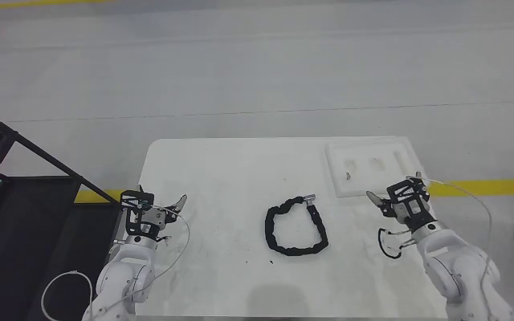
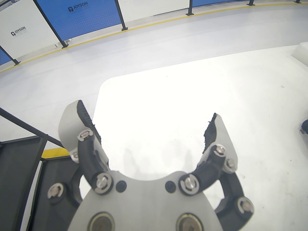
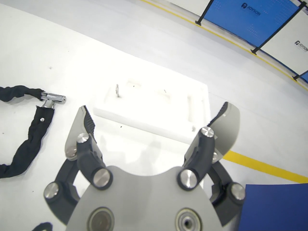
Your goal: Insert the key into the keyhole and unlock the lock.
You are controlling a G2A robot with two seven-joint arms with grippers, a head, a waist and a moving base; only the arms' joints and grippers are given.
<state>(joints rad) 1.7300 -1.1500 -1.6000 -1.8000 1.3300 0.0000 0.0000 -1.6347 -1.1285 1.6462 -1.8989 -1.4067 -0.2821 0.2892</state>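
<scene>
While the key (image 3: 117,90) sits faint in its tray (image 3: 168,111), left gripper (image 2: 147,108) and right gripper (image 3: 154,105) have jaws apart at the white desk (image 1: 225,176); blue panels (image 2: 79,13) edge the grey floor (image 1: 257,72).

**Colours on and around the bench**

The bench (image 1: 217,176) and tray (image 1: 373,164) are plain white. The lock (image 1: 295,230) is sheathed in black fabric, with a chrome head. The key (image 3: 117,90) is silver. Silver plates and black ribbed pads are carried by the left end effector (image 2: 148,108) and right end effector (image 3: 154,106). The floor (image 1: 257,72) is pale grey.
</scene>
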